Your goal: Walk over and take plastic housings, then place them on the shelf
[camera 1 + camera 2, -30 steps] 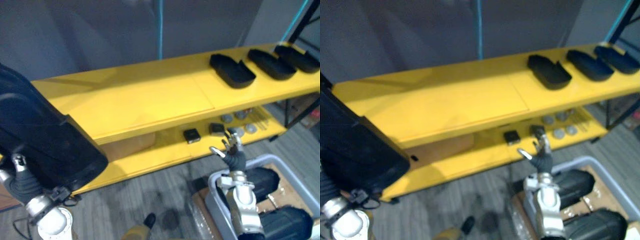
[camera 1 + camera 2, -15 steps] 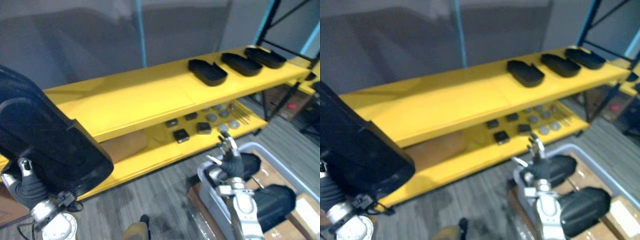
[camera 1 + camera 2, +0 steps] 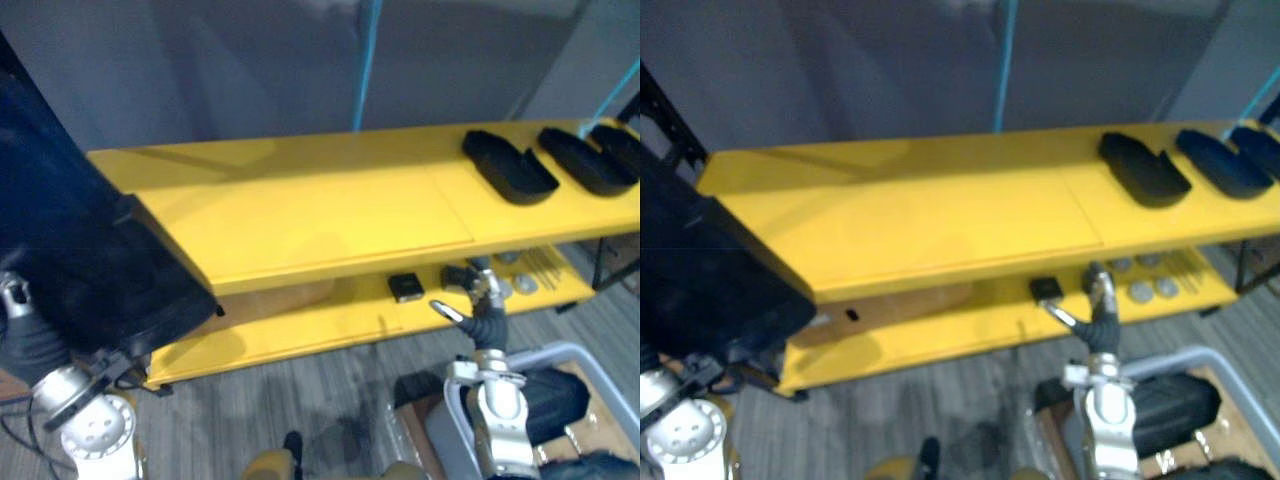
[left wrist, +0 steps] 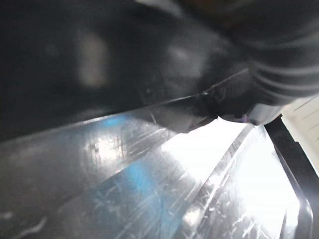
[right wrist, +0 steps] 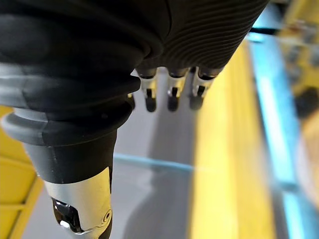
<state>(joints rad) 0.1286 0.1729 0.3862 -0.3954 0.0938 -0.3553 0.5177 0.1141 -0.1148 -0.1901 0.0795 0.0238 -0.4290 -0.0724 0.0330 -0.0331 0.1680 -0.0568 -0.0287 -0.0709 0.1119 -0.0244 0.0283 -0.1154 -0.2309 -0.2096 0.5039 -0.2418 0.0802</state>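
Currently the big black plastic housing you are carrying rides high at the robot's left, in front of the left end of the yellow shelf and not yet resting on it. The left robot hand sits under and behind the housing, so you cannot tell how it grips; its wrist view gives you glossy black plastic right against the camera. The right robot hand hangs in front of the lower board, spread loose and holding nothing.

Three more housings lie in a row at the right end of the top board, leaving its left and middle stretch bare. I'd judge that bare stretch to be your target. Carry the housing fully over the board before you lower it, keep it level, and set it down back from the front edge and apart from the row at the right. With the grip hidden, go slowly and watch the housing's edge against the yellow, since a part this large on one arm could swing or slip. You could bring the free right robot hand up to steady the near edge; lift it clear of the small black box and grey discs on the lower board as you do
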